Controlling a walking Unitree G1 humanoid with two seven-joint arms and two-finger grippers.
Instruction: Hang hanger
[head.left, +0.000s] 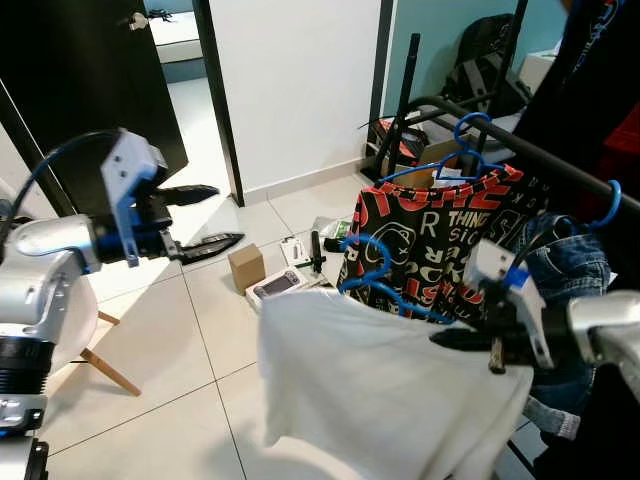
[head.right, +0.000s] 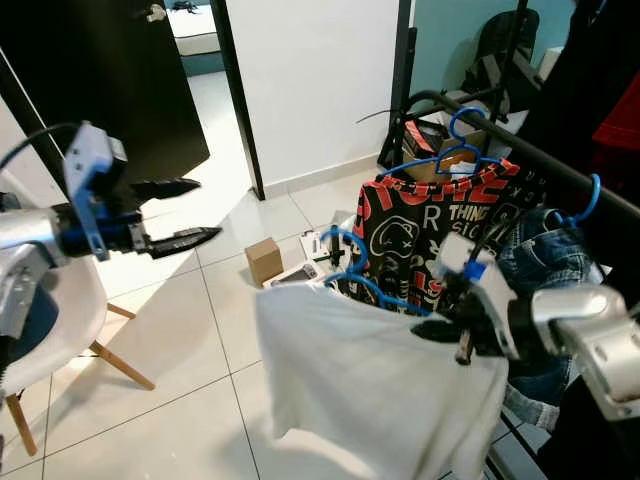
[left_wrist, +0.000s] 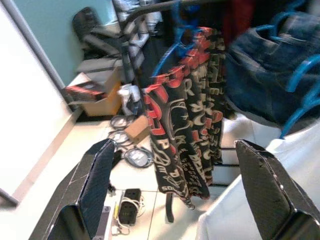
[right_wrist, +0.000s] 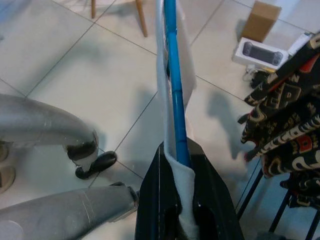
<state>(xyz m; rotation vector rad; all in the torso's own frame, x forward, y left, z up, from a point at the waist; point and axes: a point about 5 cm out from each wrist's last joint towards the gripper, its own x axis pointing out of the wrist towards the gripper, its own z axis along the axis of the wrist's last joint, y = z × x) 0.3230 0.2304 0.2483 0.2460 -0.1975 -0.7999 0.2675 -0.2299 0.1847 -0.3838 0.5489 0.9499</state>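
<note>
Lower right of the frame, the right gripper (head.left: 470, 342) pinches the blue hanger (head.left: 385, 290) through a white shirt (head.left: 380, 390) draped on it. Mid-left, the left gripper (head.left: 205, 218) hangs spread. Behind, the rail (head.left: 530, 152) carries a black-and-red shirt (head.left: 430, 240).

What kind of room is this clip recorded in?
Most likely a bedroom or laundry corner of a home: a black clothes rail carries a printed shirt and jeans on blue hangers, the tiled floor is strewn with small boxes, and a doorway opens behind.
</note>
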